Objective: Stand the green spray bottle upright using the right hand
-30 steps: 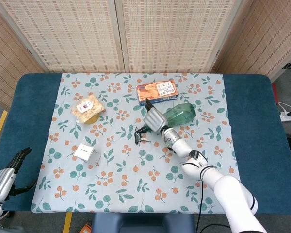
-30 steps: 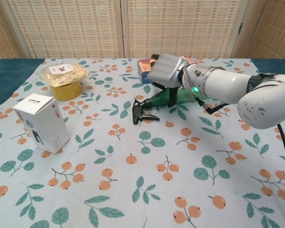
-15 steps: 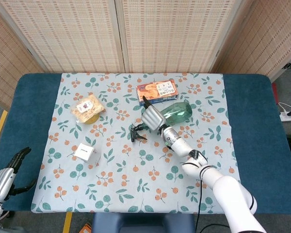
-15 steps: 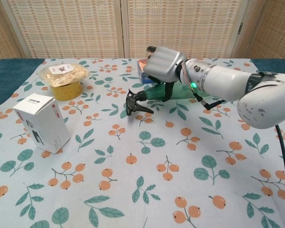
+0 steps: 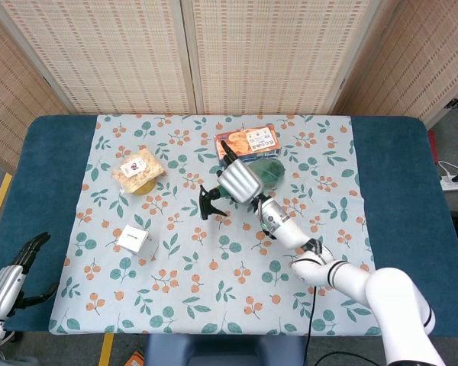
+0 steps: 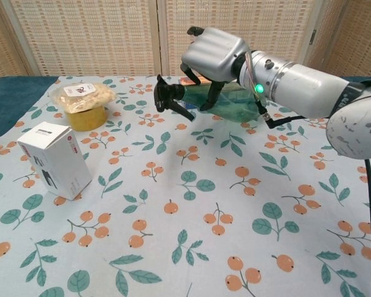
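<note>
My right hand (image 6: 215,54) (image 5: 240,181) grips the green spray bottle (image 6: 230,101) (image 5: 269,169) around its neck and holds it off the table. The bottle lies roughly level in the air, its black trigger head (image 6: 170,96) (image 5: 208,201) pointing left and its green body running back to the right behind the hand. The fingers wrap over the neck, hiding it. My left hand (image 5: 17,272) hovers over the blue table edge left of the cloth with its fingers apart and nothing in them.
On the floral cloth (image 6: 191,216) stand a white box (image 6: 54,159) at the left, a yellow tub of snacks (image 6: 83,103) behind it, and an orange biscuit pack (image 5: 246,142) just beyond the bottle. Blue table edges (image 5: 404,198) flank the cloth.
My right hand has lifted the bottle off the cloth. The trigger head rose and swung further left; the bottle's body came up with it.
</note>
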Available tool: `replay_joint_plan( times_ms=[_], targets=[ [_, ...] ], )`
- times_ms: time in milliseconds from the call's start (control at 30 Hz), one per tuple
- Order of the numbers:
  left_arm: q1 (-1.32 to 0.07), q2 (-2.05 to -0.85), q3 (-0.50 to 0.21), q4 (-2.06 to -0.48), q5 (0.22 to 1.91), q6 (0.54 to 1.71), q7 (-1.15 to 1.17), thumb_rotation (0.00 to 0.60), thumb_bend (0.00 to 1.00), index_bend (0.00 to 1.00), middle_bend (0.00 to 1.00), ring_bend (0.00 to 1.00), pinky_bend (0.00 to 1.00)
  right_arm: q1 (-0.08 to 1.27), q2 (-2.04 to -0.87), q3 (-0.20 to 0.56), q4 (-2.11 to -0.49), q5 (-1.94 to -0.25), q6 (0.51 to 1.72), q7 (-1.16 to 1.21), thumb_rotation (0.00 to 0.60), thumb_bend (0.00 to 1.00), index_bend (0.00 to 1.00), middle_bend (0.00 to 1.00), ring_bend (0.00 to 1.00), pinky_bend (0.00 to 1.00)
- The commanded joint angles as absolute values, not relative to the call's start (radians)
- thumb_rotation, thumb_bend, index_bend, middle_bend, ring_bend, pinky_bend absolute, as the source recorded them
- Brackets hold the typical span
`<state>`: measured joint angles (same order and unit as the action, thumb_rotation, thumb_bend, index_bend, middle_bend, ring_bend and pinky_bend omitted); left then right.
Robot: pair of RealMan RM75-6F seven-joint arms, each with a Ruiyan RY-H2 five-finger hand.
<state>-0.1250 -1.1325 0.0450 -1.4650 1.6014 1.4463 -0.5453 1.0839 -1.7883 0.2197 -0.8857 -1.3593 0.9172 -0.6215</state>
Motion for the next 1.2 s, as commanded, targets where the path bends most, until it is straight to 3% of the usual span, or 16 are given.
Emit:
replay_joint_plan(
  times_ms=[33,533,867,1200],
  targets=[
    [-0.125,-1.133,0.046,-1.466,1.603,1.448,-0.545,0.6,0.28,0.0,0.0,0.0,0.17,1.045,-1.716,0.254,-1.016,-1.321,0.98,-0.702,0.6,0.06,0.83,0.62,0.3,0.04],
    [-0.126,-1.13,0.055,-1.472,1.617,1.448,-0.549,0.6,0.28,0.0,0.0,0.0,0.17,0.902,-1.6,0.353,-1.437,-1.126,1.22,-0.892,0.6,0.08,0.84,0.63,0.32,0.06],
    [-0.126,-1.132,0.059,-1.474,1.627,1.454,-0.537,0.6,0.28,0.0,0.0,0.0,0.17,0.819,-1.568,0.495,-1.794,-0.825,1.416,-0.947,0.6,0.12,0.85,0.64,0.36,0.1],
    [-0.125,-1.132,0.063,-1.476,1.631,1.457,-0.527,0.6,0.28,0.0,0.0,0.0,0.17,0.793,-1.585,0.559,-1.824,-0.6,1.486,-0.904,0.6,0.14,0.86,0.64,0.37,0.13]
  ],
)
